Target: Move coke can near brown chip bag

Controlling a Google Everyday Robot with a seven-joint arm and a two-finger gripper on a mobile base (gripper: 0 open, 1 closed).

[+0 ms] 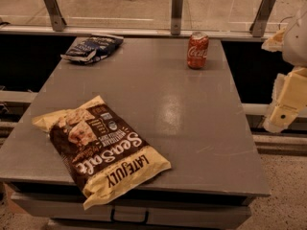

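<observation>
Jaws of the gripper (284,110) hang at the right edge of the view, out past the right side of the table (192,128) and above the floor; they are spread wide open. One coke can (197,50) stands to the left of the jaws and farther back, near the table's rear edge, well apart from them. It is upright, its long axis vertical, silver top upward and the white script turned toward the camera. One brown chip bag (100,150) lies flat far to the left of the jaws and nearer the camera, well apart from the can. Its long axis runs diagonally from back-left to front-right, and the cream "Late July" end juts over the table's front edge. One dark blue bag (93,48) lies crumpled at the rear left corner, the farthest thing from the jaws. Three metal posts (177,12) stand behind the table.
</observation>
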